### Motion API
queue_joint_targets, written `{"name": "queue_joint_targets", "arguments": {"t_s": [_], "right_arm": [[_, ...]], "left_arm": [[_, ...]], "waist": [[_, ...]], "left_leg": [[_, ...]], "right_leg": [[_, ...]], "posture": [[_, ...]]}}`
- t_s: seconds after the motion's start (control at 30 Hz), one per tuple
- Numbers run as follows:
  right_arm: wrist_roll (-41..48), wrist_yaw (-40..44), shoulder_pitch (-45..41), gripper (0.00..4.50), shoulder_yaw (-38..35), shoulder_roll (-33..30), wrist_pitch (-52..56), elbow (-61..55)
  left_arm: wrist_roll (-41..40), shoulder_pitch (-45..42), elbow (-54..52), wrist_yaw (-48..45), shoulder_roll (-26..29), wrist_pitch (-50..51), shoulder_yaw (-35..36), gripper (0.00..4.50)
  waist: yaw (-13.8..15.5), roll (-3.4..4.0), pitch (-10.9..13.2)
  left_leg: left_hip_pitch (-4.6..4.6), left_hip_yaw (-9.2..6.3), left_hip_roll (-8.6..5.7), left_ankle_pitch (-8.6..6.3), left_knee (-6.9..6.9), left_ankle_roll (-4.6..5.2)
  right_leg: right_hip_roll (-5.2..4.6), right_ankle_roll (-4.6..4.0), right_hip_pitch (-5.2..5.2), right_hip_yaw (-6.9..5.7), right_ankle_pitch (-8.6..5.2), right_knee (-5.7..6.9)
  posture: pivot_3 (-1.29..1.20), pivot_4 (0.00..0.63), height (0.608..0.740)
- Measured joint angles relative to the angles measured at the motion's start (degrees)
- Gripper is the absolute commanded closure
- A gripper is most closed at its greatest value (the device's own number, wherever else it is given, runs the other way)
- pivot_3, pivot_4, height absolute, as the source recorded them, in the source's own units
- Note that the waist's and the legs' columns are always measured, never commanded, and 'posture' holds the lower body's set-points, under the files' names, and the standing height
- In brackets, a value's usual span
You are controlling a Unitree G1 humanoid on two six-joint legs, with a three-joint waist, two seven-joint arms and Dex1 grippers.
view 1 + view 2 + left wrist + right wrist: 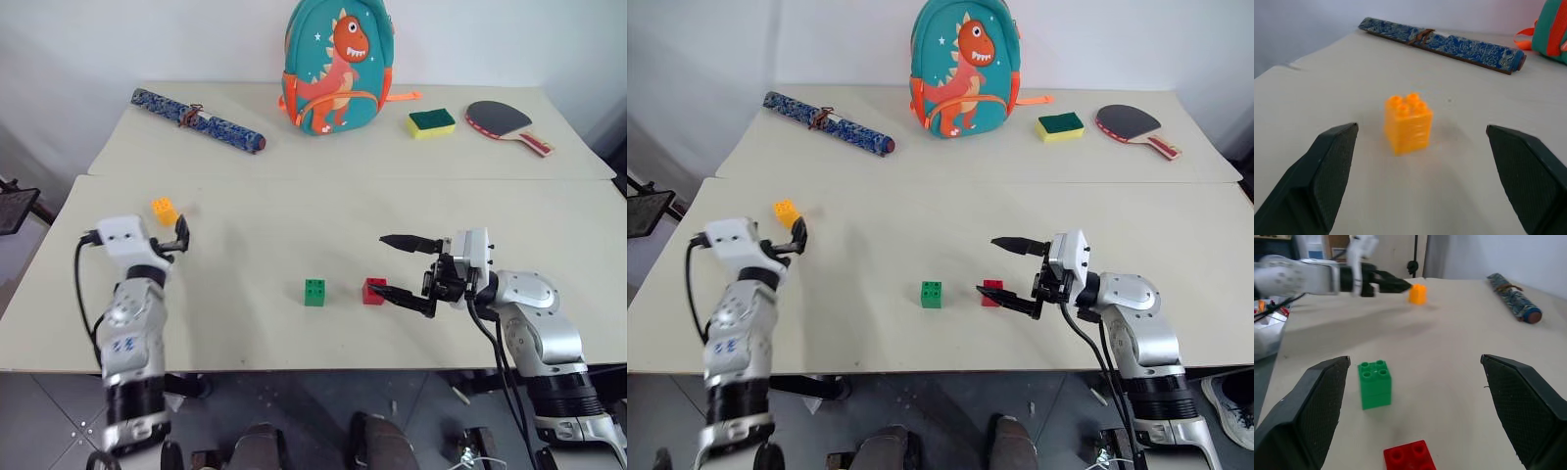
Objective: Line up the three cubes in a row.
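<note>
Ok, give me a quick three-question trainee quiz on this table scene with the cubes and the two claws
1. True or false: the red cube and green cube sit side by side with a gap between them.
2. Which cube lies just ahead of the open left claw? A) green B) orange cube C) red
3. Fill in: the right claw is open and holds ____.

Key: 1 true; 2 B; 3 nothing
</note>
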Motion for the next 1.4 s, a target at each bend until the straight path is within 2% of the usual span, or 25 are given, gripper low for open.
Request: {"name": "queue_joint_targets", "arguments": {"t_s": [0.23,0.43,0.77,0.9,1.03,1.2,1.27,1.33,1.4], "right_arm": [[0.1,-0.7,0.6,0.00,-0.1,0.0,2.5,-2.2],[0.1,-1.4,1.2,0.00,-0.1,0.0,3.3,-2.7],[-0.6,-2.7,1.4,0.00,-0.6,0.0,2.4,-2.4],[-0.7,-2.8,3.7,0.00,-0.7,-0.1,1.9,-2.5],[-1.2,-3.6,4.0,0.00,-1.6,-0.1,0.7,-2.3],[-1.0,-2.5,5.8,0.00,-3.4,-2.6,0.2,-2.2],[-0.6,-0.2,7.7,0.00,-3.4,-5.1,0.4,-2.4],[-0.5,1.1,8.8,0.00,-4.0,-6.8,0.7,-2.3],[0.0,2.0,8.4,0.00,-4.7,-7.4,0.8,-2.3]], "left_arm": [[2.3,-9.3,14.7,9.3,-2.2,-5.9,0.2,0.03],[2.6,-13.2,22.3,10.3,-1.9,-9.0,0.3,0.03],[2.2,-14.6,26.7,9.0,-1.4,-13.3,0.3,3.02],[0.1,-11.6,23.7,5.0,-0.7,-13.4,0.4,3.02],[-6.8,-1.2,12.8,-14.7,4.1,-13.5,-1.6,3.02],[-14.9,7.3,3.3,-43.5,15.1,-11.8,-5.9,3.02],[-16.0,8.0,2.6,-58.1,21.4,-12.0,-10.4,3.02],[-15.6,7.1,3.8,-66.7,24.7,-13.2,-13.1,3.02],[-13.8,3.7,7.0,-74.0,25.6,-15.6,-16.5,3.02]], "waist": [[0.0,-0.03,0.0],[0.1,-0.04,0.0],[0.1,-0.04,0.0],[0.0,-0.04,0.0],[-1.2,-0.04,0.0],[-1.1,-0.02,0.0],[-0.6,-0.01,0.0],[-0.5,0.04,0.0],[-0.5,0.05,0.0]], "left_leg": [[-0.04,-0.02,0.03,0.00,-0.06,-0.03],[-0.06,-0.02,0.03,0.00,-0.04,-0.03],[-0.06,-0.02,0.03,0.01,-0.05,-0.03],[-0.07,0.00,0.03,0.00,-0.07,-0.03],[-0.05,0.00,0.08,0.02,-0.12,-0.08],[-0.05,0.02,0.10,0.00,-0.08,-0.09],[-0.07,0.02,0.10,-0.01,-0.04,-0.09],[-0.07,0.11,0.09,-0.03,-0.04,-0.07],[-0.05,0.15,0.10,-0.02,-0.04,-0.08]], "right_leg": [[-0.01,0.03,-0.01,-0.24,0.01,-0.06],[-0.01,0.03,-0.01,-0.24,0.01,-0.10],[-0.01,0.03,0.00,-0.25,0.02,-0.12],[-0.01,0.04,-0.01,-0.25,0.02,-0.13],[0.00,0.03,-0.05,-0.31,0.02,-0.08],[-0.01,0.01,-0.03,-0.28,0.00,-0.11],[-0.01,-0.02,-0.03,-0.29,-0.01,-0.12],[0.00,-0.05,-0.04,-0.24,-0.03,-0.19],[0.01,-0.11,-0.04,-0.23,-0.03,-0.19]], "posture": [[0.00,0.150,0.740],[0.00,0.150,0.740],[0.00,0.150,0.740],[0.00,0.150,0.740],[0.00,0.150,0.740],[0.00,0.150,0.740],[0.00,0.150,0.740],[0.00,0.150,0.740],[0.00,0.150,0.740]]}}
